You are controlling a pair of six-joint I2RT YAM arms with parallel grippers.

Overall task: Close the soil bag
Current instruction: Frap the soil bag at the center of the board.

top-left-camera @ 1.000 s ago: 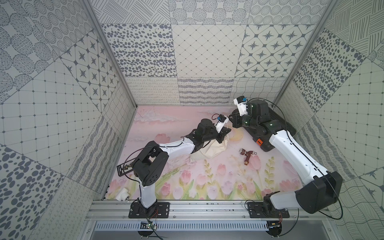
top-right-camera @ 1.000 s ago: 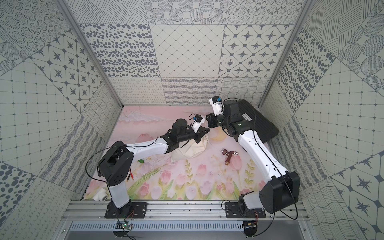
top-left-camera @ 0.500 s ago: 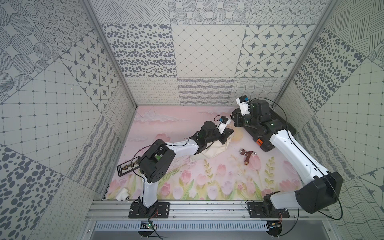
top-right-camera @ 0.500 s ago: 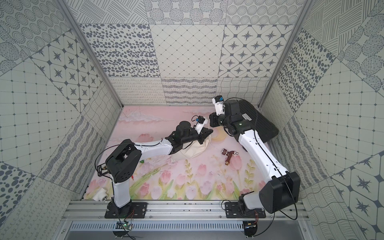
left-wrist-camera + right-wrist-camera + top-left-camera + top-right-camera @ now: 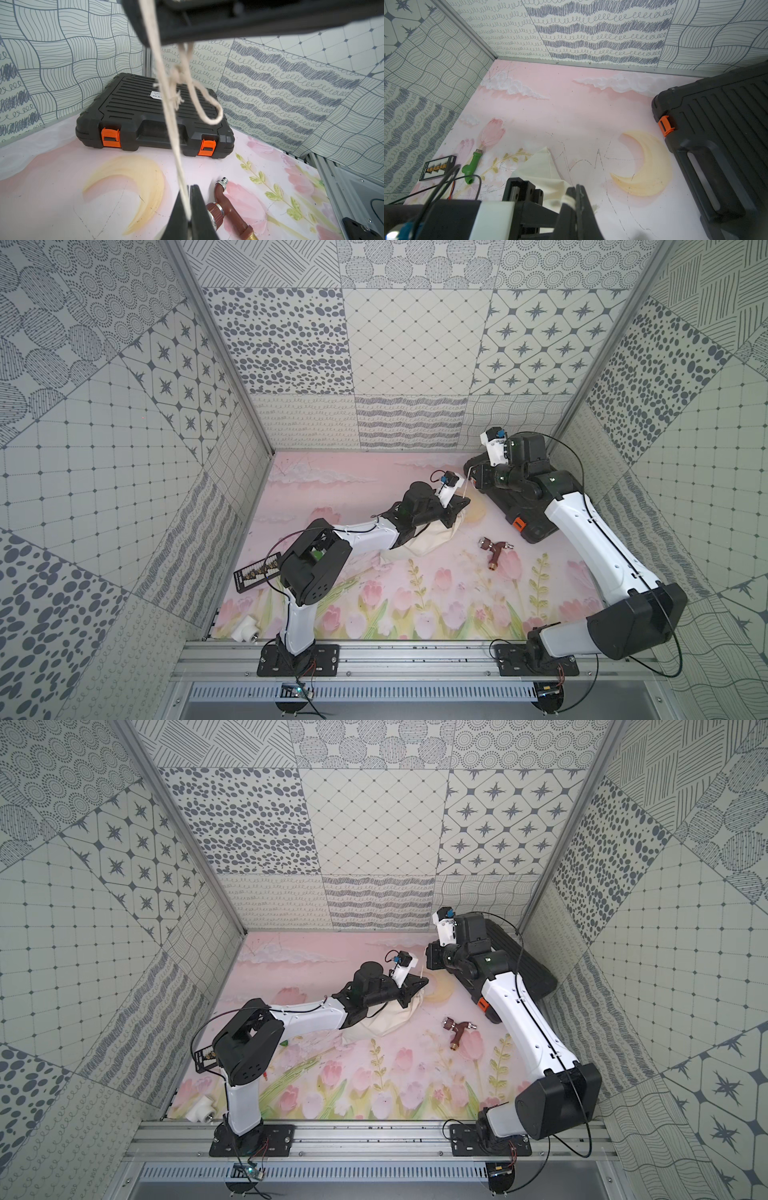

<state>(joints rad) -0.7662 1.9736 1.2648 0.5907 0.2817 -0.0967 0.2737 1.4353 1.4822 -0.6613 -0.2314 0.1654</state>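
The soil bag (image 5: pixel 428 537) (image 5: pixel 386 1025) is a cream cloth pouch lying on the flowered mat, partly hidden under my left forearm. My left gripper (image 5: pixel 464 502) (image 5: pixel 424 982) sits at the bag's neck. In the left wrist view it (image 5: pixel 189 187) is shut on a thin white cord (image 5: pixel 168 99). That cord runs taut, with a knot and a loose loop, to my right gripper (image 5: pixel 469 473) (image 5: pixel 428 960) just beyond. In the right wrist view the right gripper (image 5: pixel 576 187) is shut with the cord wrapped over one finger, and the bag (image 5: pixel 542 170) lies behind it.
A black ribbed case (image 5: pixel 536 506) (image 5: pixel 155 116) (image 5: pixel 720 135) with orange latches lies in the far right corner. A brown tap fitting (image 5: pixel 494 553) (image 5: pixel 228 205) lies right of the bag. A green pipe elbow (image 5: pixel 472 166), a black connector board (image 5: pixel 255 572) and a white fitting (image 5: pixel 245 628) lie to the left.
My left arm has swung its elbow and reached a little further right, taking the bag's neck with it. The right gripper has drawn slightly to the right, still holding the cord.
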